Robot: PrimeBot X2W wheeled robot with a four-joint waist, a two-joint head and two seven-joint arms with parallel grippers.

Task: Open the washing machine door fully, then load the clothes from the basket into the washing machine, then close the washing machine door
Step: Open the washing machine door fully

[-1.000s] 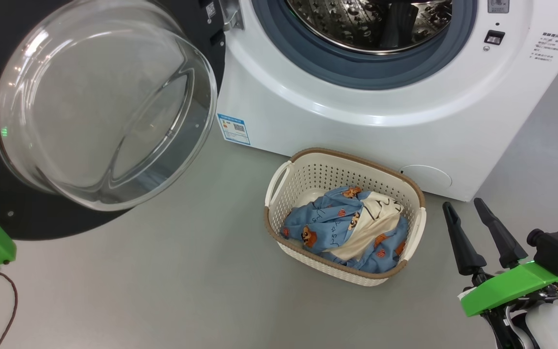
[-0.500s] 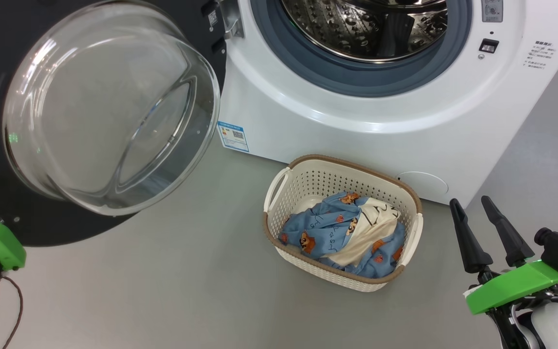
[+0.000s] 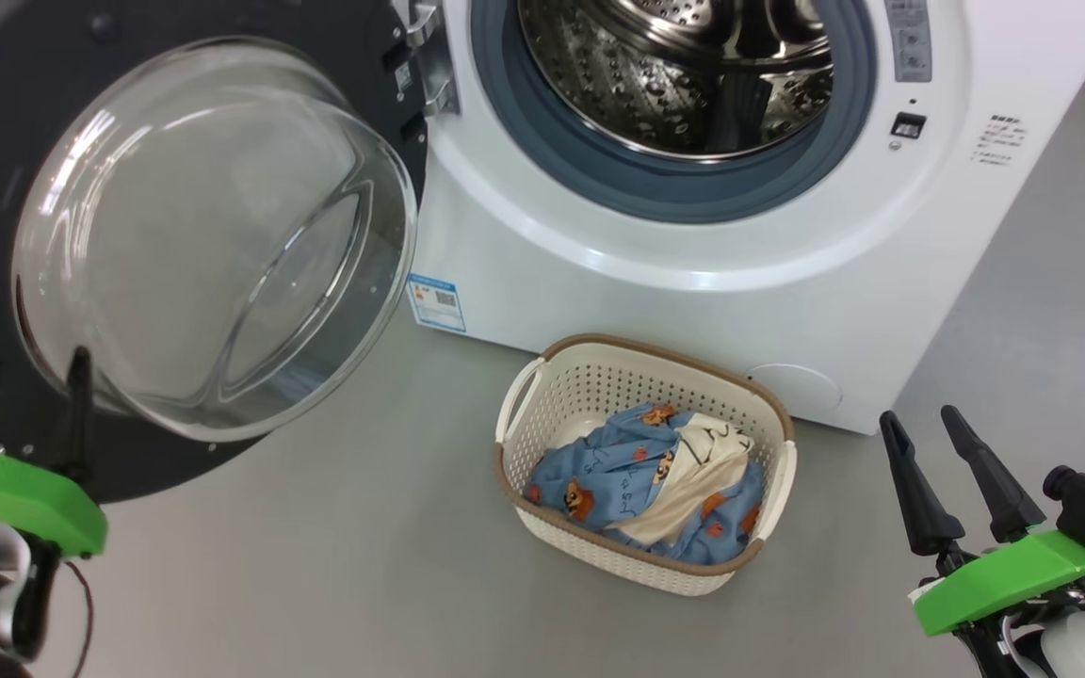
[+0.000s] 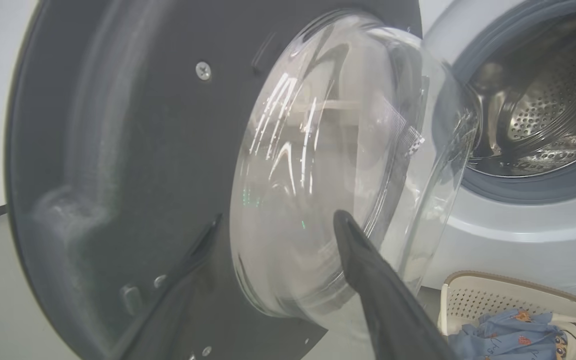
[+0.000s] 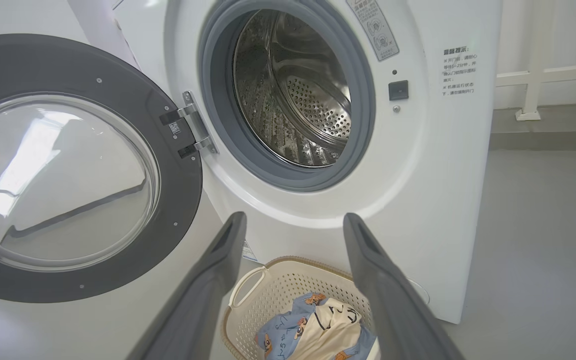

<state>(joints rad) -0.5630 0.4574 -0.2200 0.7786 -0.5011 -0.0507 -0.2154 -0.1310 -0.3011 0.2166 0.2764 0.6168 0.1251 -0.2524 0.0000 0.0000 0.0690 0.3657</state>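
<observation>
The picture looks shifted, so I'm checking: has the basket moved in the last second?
No. The basket sits at the same spot against the blue label on the washing machine; the whole view shifted instead.

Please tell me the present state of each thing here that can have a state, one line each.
Round black-rimmed glass washing machine door: wide open.
Perforated steel drum of the big white washing machine: no clothes visible inside.
Cream-white perforated plastic basket: upright, part filled.
Light blue printed clothes: crumpled inside the basket.
Left gripper: open, empty, by the door.
Right gripper: open, empty.
</observation>
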